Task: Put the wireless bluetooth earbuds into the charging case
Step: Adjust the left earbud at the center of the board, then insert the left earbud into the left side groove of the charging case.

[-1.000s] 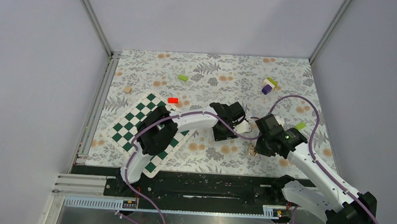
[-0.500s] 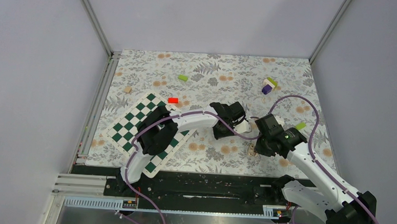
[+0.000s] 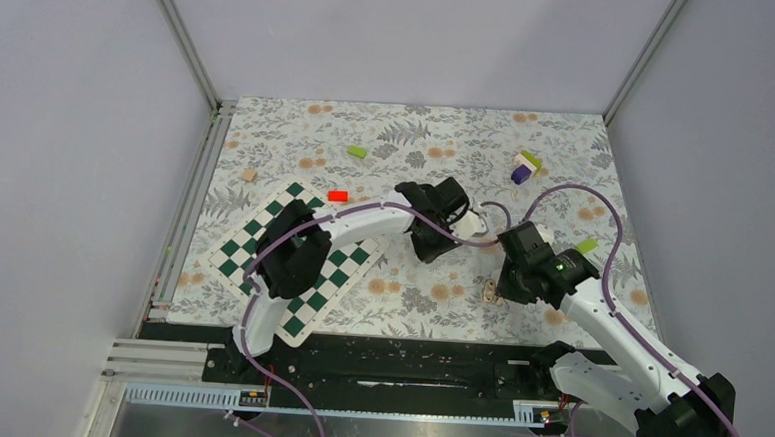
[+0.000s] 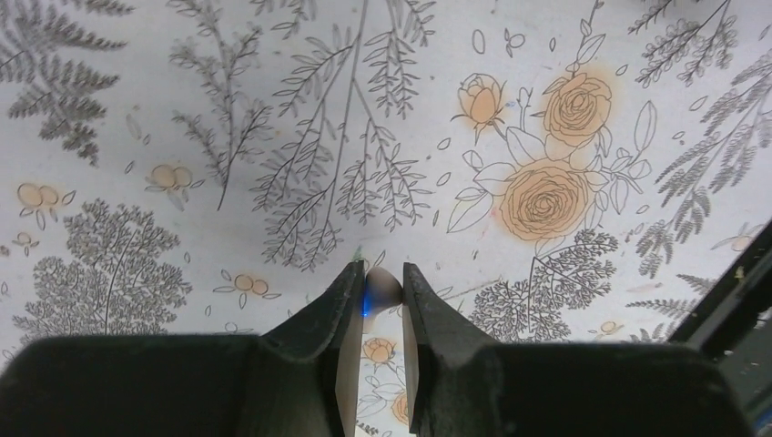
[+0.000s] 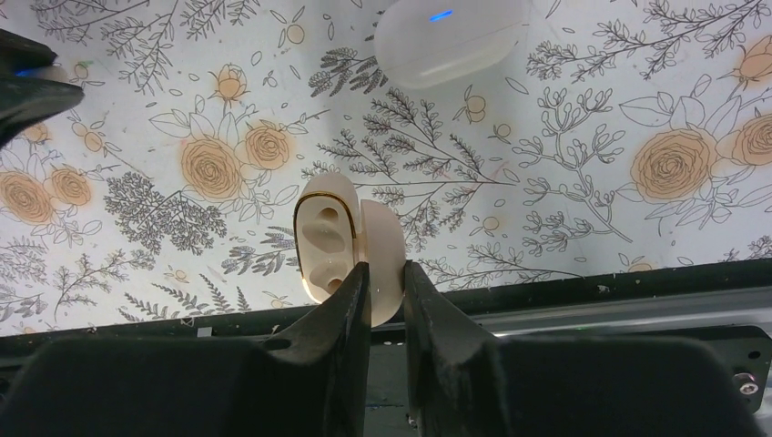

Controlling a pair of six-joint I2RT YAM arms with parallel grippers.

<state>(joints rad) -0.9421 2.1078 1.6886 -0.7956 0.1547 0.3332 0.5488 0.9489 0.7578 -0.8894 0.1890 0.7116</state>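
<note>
My left gripper [image 4: 377,284] is shut on a small white earbud [image 4: 382,286] with a blue light, held above the flowered table cover. In the top view the left gripper [image 3: 425,249] hangs mid-table and hides the earbud. My right gripper [image 5: 386,273] is shut on the charging case [image 5: 339,244]. The case is open, cream-tan inside with two empty wells facing left, and is held just above the table's near edge. In the top view the case [image 3: 489,290] shows at the right gripper [image 3: 497,284], right of and nearer than the left gripper.
A white rounded body with a blue light [image 5: 451,36] shows beyond the case; I cannot tell what it is. A chessboard mat [image 3: 291,259] lies at left. Small blocks are scattered about: red [image 3: 338,195], green [image 3: 357,151], and a purple-yellow stack [image 3: 524,168]. A black rail [image 5: 564,284] runs along the near edge.
My left gripper has risen a little, with the earbud in it. My right gripper and the case have stayed put.
</note>
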